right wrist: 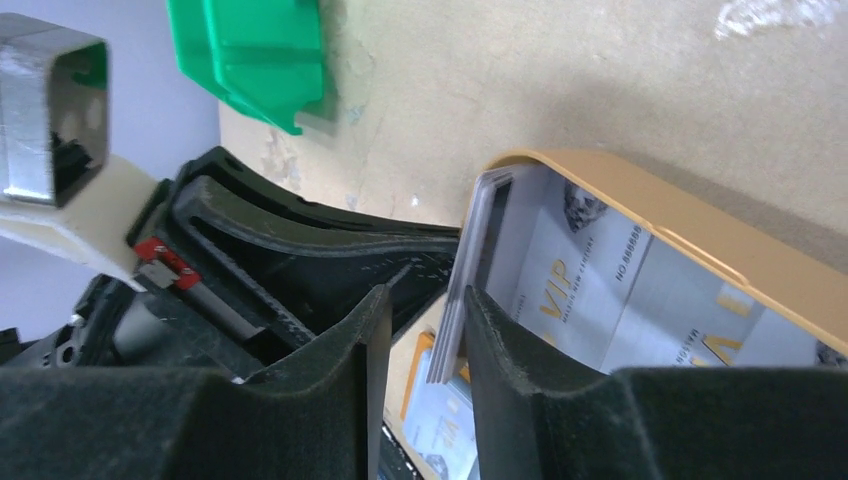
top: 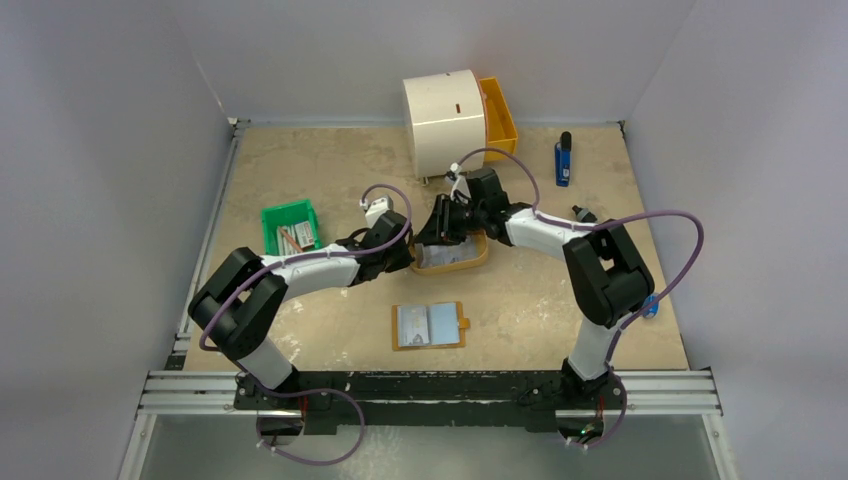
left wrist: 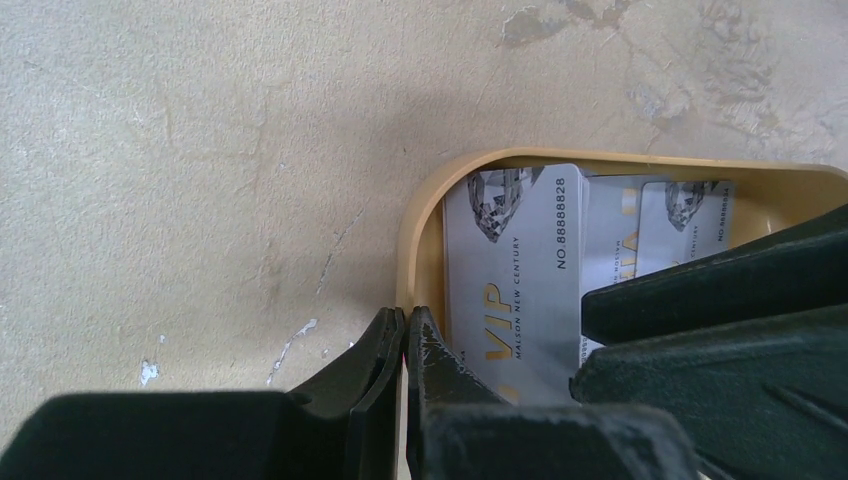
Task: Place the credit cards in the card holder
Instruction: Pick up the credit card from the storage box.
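Note:
A shallow tan tray (top: 478, 262) in mid-table holds the credit cards (left wrist: 520, 270), pale grey with gold "VIP" print. My left gripper (left wrist: 405, 318) is shut on the tray's left rim (left wrist: 420, 220). My right gripper (right wrist: 427, 295) reaches into the tray from the right. Its jaws straddle a stack of cards standing on edge (right wrist: 465, 265). The stack leans on the right finger, with a gap to the left finger. More cards lie flat on the tray floor (right wrist: 610, 290). The card holder (top: 430, 325), a tan wallet, lies open nearer the arm bases with pale cards in it.
A green bin (top: 292, 226) sits behind the left arm, also in the right wrist view (right wrist: 255, 50). A white cylinder (top: 445, 122) and a yellow bin (top: 498, 115) stand at the back. A blue object (top: 563, 160) lies back right.

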`<move>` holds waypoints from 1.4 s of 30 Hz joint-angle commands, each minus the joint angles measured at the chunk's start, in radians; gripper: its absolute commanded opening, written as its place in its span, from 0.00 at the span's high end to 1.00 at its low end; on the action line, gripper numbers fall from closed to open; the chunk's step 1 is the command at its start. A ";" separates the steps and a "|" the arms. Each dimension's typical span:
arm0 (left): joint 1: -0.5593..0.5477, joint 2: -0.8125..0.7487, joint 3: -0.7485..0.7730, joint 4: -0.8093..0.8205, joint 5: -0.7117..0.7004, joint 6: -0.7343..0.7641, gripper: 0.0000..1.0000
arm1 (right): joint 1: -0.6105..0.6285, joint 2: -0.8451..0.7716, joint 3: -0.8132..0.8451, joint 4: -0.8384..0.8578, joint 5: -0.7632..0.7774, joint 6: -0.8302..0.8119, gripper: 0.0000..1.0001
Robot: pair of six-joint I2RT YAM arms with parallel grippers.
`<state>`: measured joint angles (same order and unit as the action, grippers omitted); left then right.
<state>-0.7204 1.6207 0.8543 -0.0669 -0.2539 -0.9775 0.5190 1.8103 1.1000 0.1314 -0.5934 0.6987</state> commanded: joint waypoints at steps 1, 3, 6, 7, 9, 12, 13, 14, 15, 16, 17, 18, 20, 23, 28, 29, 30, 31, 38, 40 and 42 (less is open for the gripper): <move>-0.007 -0.024 -0.006 0.025 0.035 -0.018 1.00 | 0.006 0.010 0.022 -0.098 0.032 -0.013 0.66; -0.007 -0.024 -0.004 0.025 0.037 -0.018 1.00 | 0.006 0.018 0.027 -0.128 0.062 -0.024 0.67; -0.008 -0.025 -0.004 0.020 0.035 -0.016 1.00 | 0.007 0.028 0.032 -0.178 0.091 -0.040 0.69; -0.007 -0.025 -0.003 0.019 0.035 -0.015 1.00 | 0.006 0.031 0.032 -0.182 0.092 -0.045 0.69; -0.008 -0.024 -0.002 0.017 0.035 -0.013 1.00 | 0.006 0.035 0.035 -0.189 0.108 -0.055 0.70; -0.008 -0.021 0.003 0.010 0.033 -0.012 1.00 | 0.009 0.042 0.065 -0.228 0.172 -0.085 0.71; -0.008 -0.021 0.005 0.008 0.032 -0.013 1.00 | 0.010 0.041 0.070 -0.250 0.186 -0.094 0.74; -0.008 -0.021 0.008 0.005 0.029 -0.011 1.00 | 0.009 0.034 0.068 -0.274 0.207 -0.096 0.78; -0.008 -0.022 0.009 0.000 0.026 -0.012 1.00 | 0.010 0.024 0.064 -0.292 0.223 -0.095 0.80; -0.008 -0.022 0.012 -0.006 0.023 -0.009 1.00 | 0.008 0.010 0.060 -0.301 0.247 -0.092 0.83; -0.007 -0.023 0.013 -0.012 0.019 -0.009 1.00 | 0.007 -0.003 0.052 -0.304 0.267 -0.089 0.87; -0.008 -0.024 0.016 -0.018 0.016 -0.007 1.00 | 0.004 -0.016 0.043 -0.301 0.279 -0.085 0.90; -0.007 -0.025 0.017 -0.022 0.013 -0.006 1.00 | -0.004 -0.029 0.028 -0.287 0.268 -0.078 0.94; -0.007 -0.029 0.017 -0.024 0.012 -0.005 1.00 | -0.011 -0.033 0.010 -0.268 0.238 -0.065 0.96; -0.007 -0.040 0.014 -0.030 0.007 0.000 1.00 | -0.025 -0.058 -0.047 -0.175 0.168 -0.025 0.96; -0.007 -0.042 0.014 -0.031 0.007 0.000 1.00 | -0.028 -0.064 -0.059 -0.159 0.151 -0.015 0.95; -0.007 -0.044 0.015 -0.031 0.006 0.000 1.00 | -0.033 -0.071 -0.073 -0.124 0.131 -0.002 0.95; -0.007 -0.047 0.014 -0.031 0.005 0.000 1.00 | -0.039 -0.078 -0.086 -0.094 0.106 0.012 0.96; -0.005 -0.080 0.043 -0.061 -0.008 0.009 1.00 | -0.066 -0.146 -0.144 -0.004 0.003 0.082 1.00; -0.007 -0.093 0.063 -0.078 -0.017 0.017 1.00 | -0.071 -0.166 -0.149 -0.010 -0.004 0.081 1.00; -0.007 -0.104 0.078 -0.091 -0.023 0.026 0.97 | -0.075 -0.176 -0.157 -0.011 -0.010 0.082 1.00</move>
<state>-0.7269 1.5822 0.8623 -0.1535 -0.2523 -0.9710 0.4515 1.6974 0.9478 0.0700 -0.5457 0.7586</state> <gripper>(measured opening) 0.017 0.059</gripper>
